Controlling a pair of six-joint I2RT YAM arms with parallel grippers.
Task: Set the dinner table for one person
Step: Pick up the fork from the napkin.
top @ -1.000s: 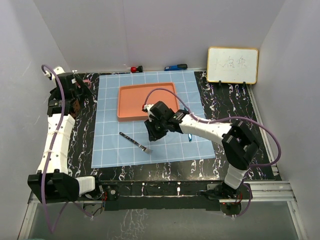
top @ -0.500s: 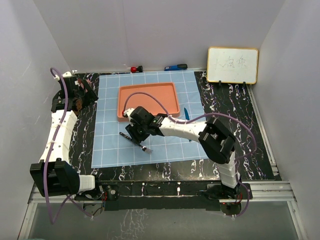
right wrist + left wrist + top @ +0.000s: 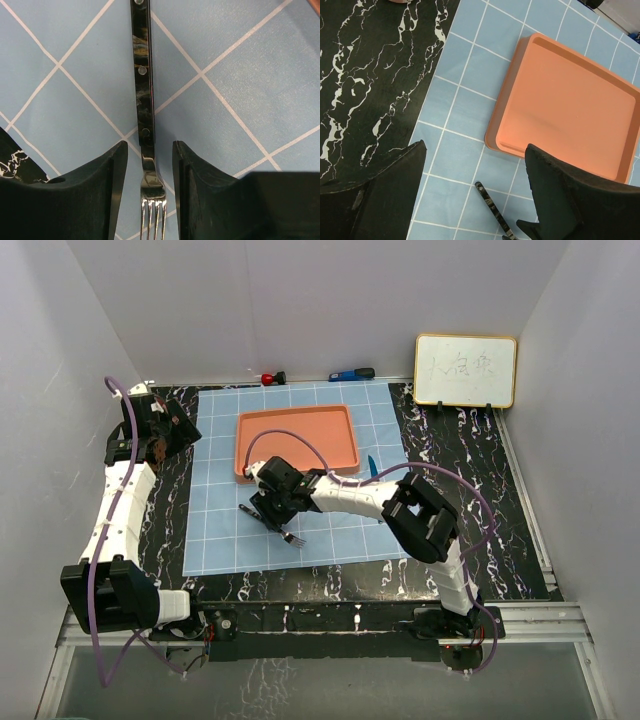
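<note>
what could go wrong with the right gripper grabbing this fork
1. The fork lies flat on the cloth, so the open right gripper may slip off its thin neck or pinch cloth.
2. The jaws straddle it near the tines, far from the handle's middle; lifted, it could tilt and drop.
3. Snagged cloth might drag the tray.

The right gripper (image 3: 270, 504) is down over the fork (image 3: 291, 536) on the blue gridded cloth (image 3: 220, 540) — just in front of the orange tray (image 3: 297, 440); the left gripper (image 3: 168, 432) hangs far left over the dinner table (image 3: 470, 460).
</note>
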